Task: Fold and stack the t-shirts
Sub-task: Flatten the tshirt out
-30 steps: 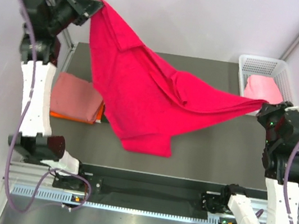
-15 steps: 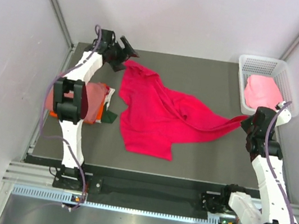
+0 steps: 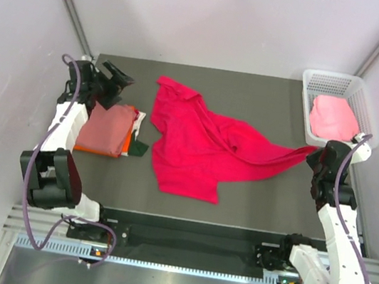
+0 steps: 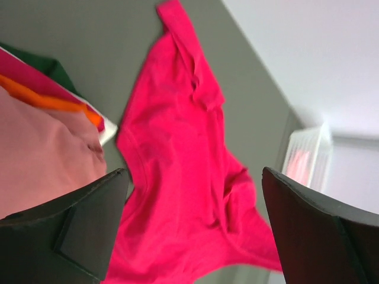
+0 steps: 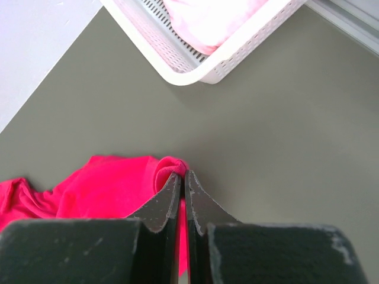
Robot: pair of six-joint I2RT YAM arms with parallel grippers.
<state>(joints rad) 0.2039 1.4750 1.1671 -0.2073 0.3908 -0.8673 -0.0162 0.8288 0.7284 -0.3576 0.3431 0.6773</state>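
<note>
I am looking at the table (image 3: 253, 195), and the biggest thing on it is the crimson tee (image 3: 196, 147). It is lying rumpled and unfolded across the middle, one corner stretching out toward my right arm. I am taking every other position from this tee.

Just to its left, a neat stack is sitting. The salmon tee (image 3: 105, 131) is lying folded on top, with the orange tee (image 3: 131, 131) showing as a thin edge beneath it on the side facing the crimson tee. A bit of dark green cloth (image 3: 138, 148) is poking out at the bottom corner; I cannot tell what it is.

Past the crimson tee's right corner, toward the far side, the basket (image 3: 332, 82) is holding the pink tee (image 3: 332, 118) in a loose heap.

The left gripper (image 3: 118, 77) is hovering over the far end of the stack, to the left of the crimson tee's collar end, with its jaws spread wide and nothing between them. The right gripper (image 5: 184, 183) is pinching the crimson tee's right corner, its jaws pressed tight on a small fold of cloth.

I am judging the job about half done: several tees are looking folded and stacked, the crimson one is needing flattening and folding, and the pink one is waiting in the basket.
</note>
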